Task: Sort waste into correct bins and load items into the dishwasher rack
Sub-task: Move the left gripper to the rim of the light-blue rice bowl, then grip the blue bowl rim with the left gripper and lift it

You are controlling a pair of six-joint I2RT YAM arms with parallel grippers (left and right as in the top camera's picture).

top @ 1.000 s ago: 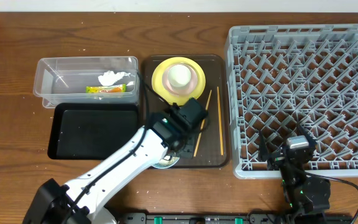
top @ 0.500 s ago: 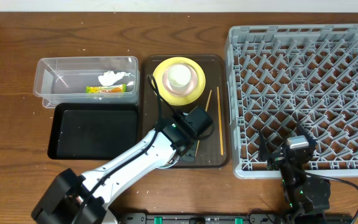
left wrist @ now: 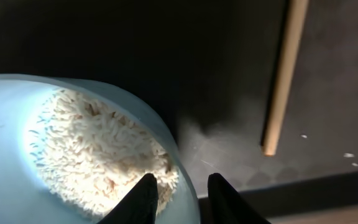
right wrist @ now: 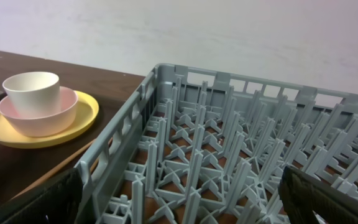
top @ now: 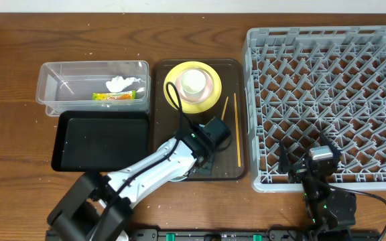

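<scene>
The large square grey plastic dishwasher rack (top: 327,94) fills the right of the overhead view and holds nothing; loading has not begun. The wide-open right gripper (top: 319,159) hovers empty over its lower edge.

The dark brown serving tray (top: 233,77) at centre carries every dish. The shallow black rectangular tray (top: 99,140) at lower left is bare, so whatever waste belongs there has not arrived. Above it, the clear plastic rectangular tub (top: 72,84) already holds the crumpled white tissue (top: 119,83) and the yellow-green snack wrapper (top: 116,96); that part of the sorting looks finished.

The round yellow plate (right wrist: 55,135) sits at the top of the brown tray, with the pale pinkish-white bowl (right wrist: 36,115) on it and the small white cup (right wrist: 33,90) inside the bowl.

The light blue bowl (left wrist: 17,155) lies at the lower end of the brown tray, mostly hidden under the left arm overhead. The left gripper (left wrist: 179,186) is narrowed onto its rim, one finger inside and one outside, not yet pinching it. The white rice (left wrist: 98,149) is heaped inside, so emptying it is probably the step in hand.

The two thin wooden chopsticks (top: 237,130) lie on the right side of the brown tray, not yet loaded.
</scene>
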